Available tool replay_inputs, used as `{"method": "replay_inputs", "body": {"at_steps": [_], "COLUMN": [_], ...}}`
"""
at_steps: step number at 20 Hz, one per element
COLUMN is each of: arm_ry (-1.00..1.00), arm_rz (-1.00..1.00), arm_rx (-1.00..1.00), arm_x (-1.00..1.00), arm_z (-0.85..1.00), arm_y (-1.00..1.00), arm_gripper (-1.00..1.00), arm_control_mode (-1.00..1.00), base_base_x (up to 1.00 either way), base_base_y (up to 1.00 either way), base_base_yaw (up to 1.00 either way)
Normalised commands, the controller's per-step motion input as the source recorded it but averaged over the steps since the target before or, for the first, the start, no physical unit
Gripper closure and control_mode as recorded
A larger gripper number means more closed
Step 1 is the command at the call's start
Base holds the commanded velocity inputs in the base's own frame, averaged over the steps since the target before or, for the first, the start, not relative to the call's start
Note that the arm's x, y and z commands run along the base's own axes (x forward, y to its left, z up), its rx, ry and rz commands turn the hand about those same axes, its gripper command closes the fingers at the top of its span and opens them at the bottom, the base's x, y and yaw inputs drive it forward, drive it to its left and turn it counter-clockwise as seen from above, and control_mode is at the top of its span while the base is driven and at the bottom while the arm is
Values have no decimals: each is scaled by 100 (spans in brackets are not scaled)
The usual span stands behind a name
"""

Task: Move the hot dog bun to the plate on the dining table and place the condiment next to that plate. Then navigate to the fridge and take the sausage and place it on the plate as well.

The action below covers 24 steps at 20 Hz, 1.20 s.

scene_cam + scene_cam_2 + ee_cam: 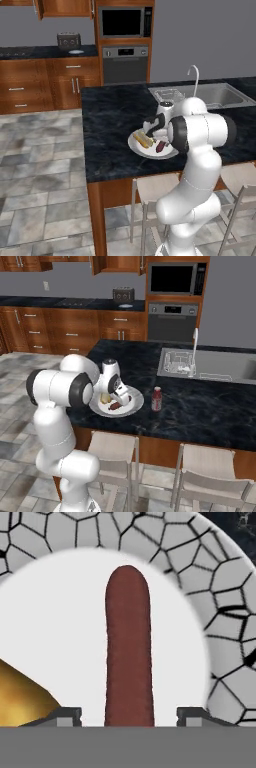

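The sausage [128,647] lies dark red-brown on the white plate [60,612], running between my gripper's [128,717] two fingertips with a gap on each side, so the gripper is open. Beside it on the same plate sits the tan-yellow hot dog bun [20,697]. From the base, my gripper [155,131] hangs low over the plate [137,149], which holds the bun [143,140] and the sausage [160,146], near the front edge of the dining table [110,115]. The condiment [157,399] stands upright just right of the plate [131,406]. The fridge is out of view.
A steel sink [215,368] with a curved faucet [195,343] is set into the table behind the condiment. Stools [112,448] stand under the table's front edge. A toaster [68,40] sits on the far counter beside the wall oven [125,62].
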Motion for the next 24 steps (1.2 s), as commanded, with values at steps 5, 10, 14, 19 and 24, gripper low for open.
{"method": "replay_inputs", "body": {"at_steps": [5, 10, 14, 19, 24], "arm_ry": [-4, -6, -4, -7, -10], "arm_rz": [0, 0, 0, 0, 3], "arm_rx": [0, 0, 0, 0, 0], "arm_x": [-39, -43, -48, -63, -80], "arm_z": [30, 72, 80, 66, 43], "arm_y": [-18, -2, 0, 0, 8], "arm_gripper": [-100, -100, -100, -100, -100], "arm_control_mode": [-100, -100, -100, -100, -100], "base_base_x": [0, 0, 0, 0, 0], "base_base_y": [0, 0, 0, 0, 0], "base_base_yaw": [0, 0, 0, 0, 0]}}
